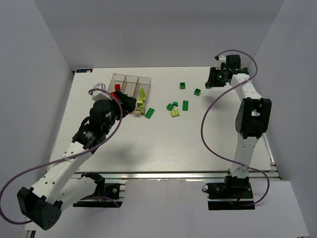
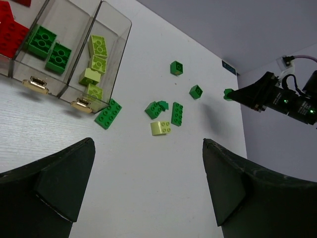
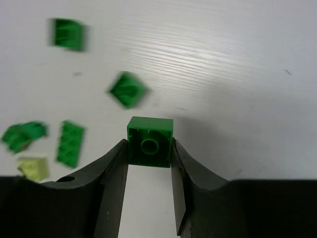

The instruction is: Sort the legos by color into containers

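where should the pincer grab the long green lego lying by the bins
Pinch the long green lego across its two long sides at mid-length, coming straight down: it lies flat, studs up, narrow that way, and one end sits close to the containers.

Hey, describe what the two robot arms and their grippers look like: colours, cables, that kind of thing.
The left arm and right arm have white links with bulky black joint housings. A thin purple cable loops loosely along each. The left gripper and right gripper have black, curved, tapering fingers. Small green lights glow on the right wrist.
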